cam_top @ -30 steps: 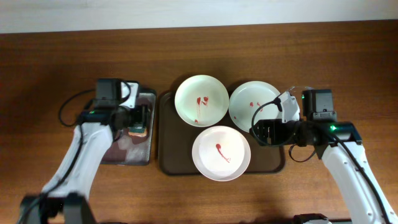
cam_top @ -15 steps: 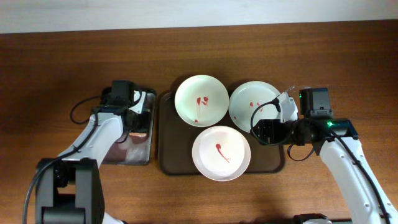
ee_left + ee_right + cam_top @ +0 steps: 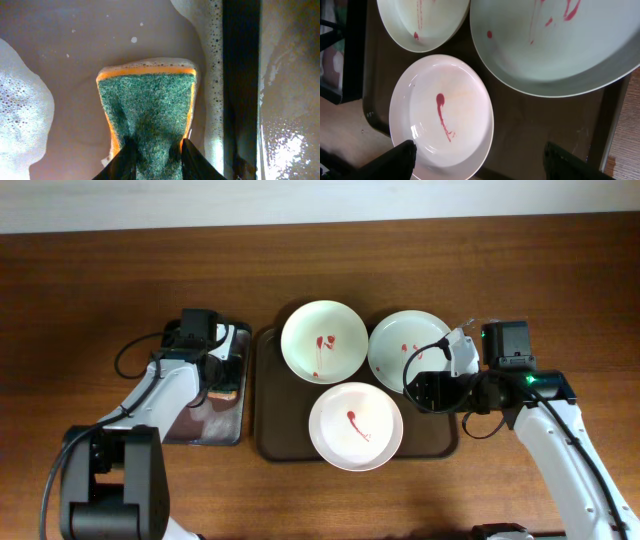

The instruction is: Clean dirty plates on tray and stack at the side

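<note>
Three white plates streaked with red sit on the brown tray (image 3: 272, 432): back left (image 3: 323, 341), back right (image 3: 405, 350) and front (image 3: 355, 425). My left gripper (image 3: 222, 380) is down in the soapy basin (image 3: 205, 428), shut on a green and orange sponge (image 3: 147, 107) that lies in the water; the jaws (image 3: 156, 146) pinch its near end. My right gripper (image 3: 420, 390) is open and empty above the tray's right side, between the back right and front plates. In the right wrist view the gripper (image 3: 480, 155) spans the front plate's (image 3: 442, 125) edge.
White foam (image 3: 20, 110) floats in the basin, whose dark wall (image 3: 240, 75) runs beside the sponge. The basin stands just left of the tray. Bare wooden table (image 3: 520, 270) surrounds both.
My left wrist has shifted a little to the right over the basin, still holding the sponge. The right arm and the plates have not moved.
</note>
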